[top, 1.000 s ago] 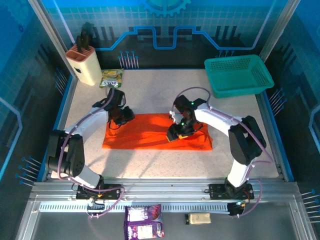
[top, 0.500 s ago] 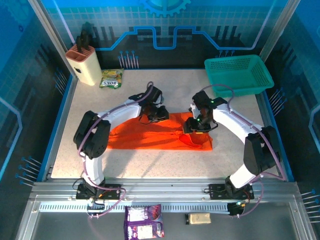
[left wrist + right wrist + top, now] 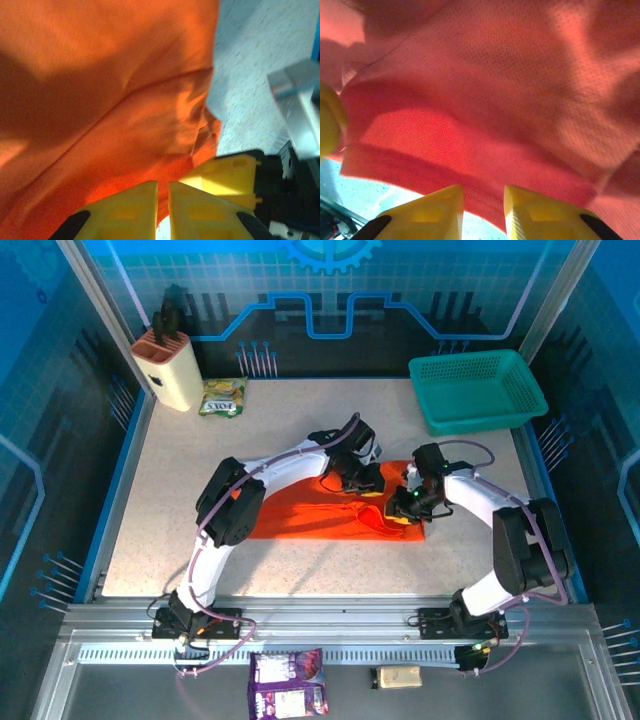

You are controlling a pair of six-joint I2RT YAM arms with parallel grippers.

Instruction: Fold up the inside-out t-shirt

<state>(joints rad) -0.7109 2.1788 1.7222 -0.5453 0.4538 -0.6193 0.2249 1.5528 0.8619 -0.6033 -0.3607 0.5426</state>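
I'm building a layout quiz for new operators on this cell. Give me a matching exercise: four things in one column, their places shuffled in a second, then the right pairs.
Things
1. orange t-shirt
2. teal basket
3. beige knife block
4. purple packet

Places
A. far right corner of the table
B. off the table, at the near edge of the view
C. middle of the table
D. far left corner of the table

Pairs: 1-C, 2-A, 3-D, 4-B
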